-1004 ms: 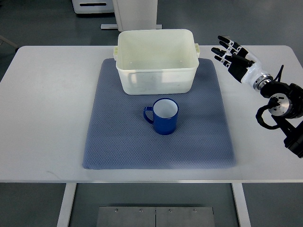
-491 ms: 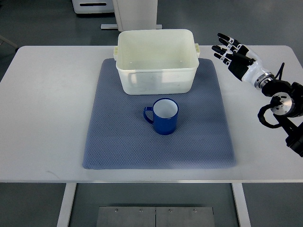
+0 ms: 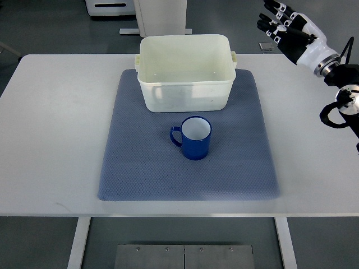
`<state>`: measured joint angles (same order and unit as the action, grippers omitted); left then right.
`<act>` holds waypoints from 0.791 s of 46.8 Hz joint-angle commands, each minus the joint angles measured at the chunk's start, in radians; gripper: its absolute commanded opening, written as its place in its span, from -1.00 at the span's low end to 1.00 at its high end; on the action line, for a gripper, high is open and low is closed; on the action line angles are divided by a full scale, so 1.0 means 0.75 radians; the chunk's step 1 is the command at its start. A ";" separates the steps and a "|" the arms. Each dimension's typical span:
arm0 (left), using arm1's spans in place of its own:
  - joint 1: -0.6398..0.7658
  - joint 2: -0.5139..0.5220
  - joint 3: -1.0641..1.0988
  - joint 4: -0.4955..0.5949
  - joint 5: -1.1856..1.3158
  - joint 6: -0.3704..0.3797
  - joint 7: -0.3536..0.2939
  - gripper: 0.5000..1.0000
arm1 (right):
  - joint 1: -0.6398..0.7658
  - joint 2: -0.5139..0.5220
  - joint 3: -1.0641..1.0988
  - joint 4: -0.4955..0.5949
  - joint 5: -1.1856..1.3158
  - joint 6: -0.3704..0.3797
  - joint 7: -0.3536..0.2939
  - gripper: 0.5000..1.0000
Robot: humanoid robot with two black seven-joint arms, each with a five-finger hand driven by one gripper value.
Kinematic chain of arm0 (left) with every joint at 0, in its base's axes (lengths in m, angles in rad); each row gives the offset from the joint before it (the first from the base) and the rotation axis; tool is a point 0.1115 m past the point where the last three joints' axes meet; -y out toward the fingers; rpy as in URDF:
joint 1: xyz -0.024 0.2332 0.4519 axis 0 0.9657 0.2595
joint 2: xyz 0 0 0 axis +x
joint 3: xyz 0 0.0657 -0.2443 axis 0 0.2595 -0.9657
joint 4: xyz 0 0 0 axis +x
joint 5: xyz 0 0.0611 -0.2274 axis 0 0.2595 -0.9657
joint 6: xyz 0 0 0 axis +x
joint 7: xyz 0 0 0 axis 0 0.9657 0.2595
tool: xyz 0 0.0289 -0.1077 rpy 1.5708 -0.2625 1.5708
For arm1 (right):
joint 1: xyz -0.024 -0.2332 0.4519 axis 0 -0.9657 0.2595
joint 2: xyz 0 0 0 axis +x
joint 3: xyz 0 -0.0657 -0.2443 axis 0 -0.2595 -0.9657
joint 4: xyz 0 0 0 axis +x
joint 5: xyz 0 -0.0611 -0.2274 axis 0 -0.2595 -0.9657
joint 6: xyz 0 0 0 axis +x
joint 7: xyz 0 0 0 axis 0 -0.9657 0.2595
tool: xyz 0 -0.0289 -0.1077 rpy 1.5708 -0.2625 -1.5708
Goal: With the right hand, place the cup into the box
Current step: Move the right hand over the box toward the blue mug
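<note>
A blue cup with a white inside stands upright on a grey-blue mat, its handle pointing left. A cream plastic box, empty, stands on the mat's far end, just behind the cup. My right hand is at the top right, over the table's far right edge, well away from the cup. Its fingers are spread and hold nothing. The left hand is out of view.
The white table carries the mat in its middle. My right forearm and its cables run along the right edge. A white cabinet base stands on the floor behind the table.
My right hand has risen and moved away toward the far right, from beside the box to above the table's back edge. The cup and box have not moved.
</note>
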<state>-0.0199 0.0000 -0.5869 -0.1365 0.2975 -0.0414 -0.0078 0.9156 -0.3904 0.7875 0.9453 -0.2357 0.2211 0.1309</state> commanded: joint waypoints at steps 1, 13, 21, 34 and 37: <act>0.000 0.000 -0.001 0.000 0.000 0.000 0.000 1.00 | 0.017 -0.038 -0.037 0.069 -0.058 0.006 0.001 1.00; 0.000 0.000 -0.001 0.000 0.000 0.000 0.000 1.00 | 0.055 -0.148 -0.222 0.306 -0.209 0.045 0.020 1.00; 0.000 0.000 -0.001 0.000 0.000 0.000 0.000 1.00 | 0.062 -0.171 -0.305 0.419 -0.322 0.067 0.034 1.00; 0.000 0.000 0.001 0.000 0.000 0.000 0.000 1.00 | 0.072 -0.191 -0.461 0.499 -0.485 0.084 0.034 1.00; 0.000 0.000 0.001 0.000 0.000 0.000 0.000 1.00 | 0.076 -0.191 -0.492 0.499 -0.514 0.084 0.036 1.00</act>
<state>-0.0199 0.0000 -0.5864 -0.1365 0.2975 -0.0414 -0.0075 0.9697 -0.5339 0.4387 1.3194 -0.6032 0.2840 0.1577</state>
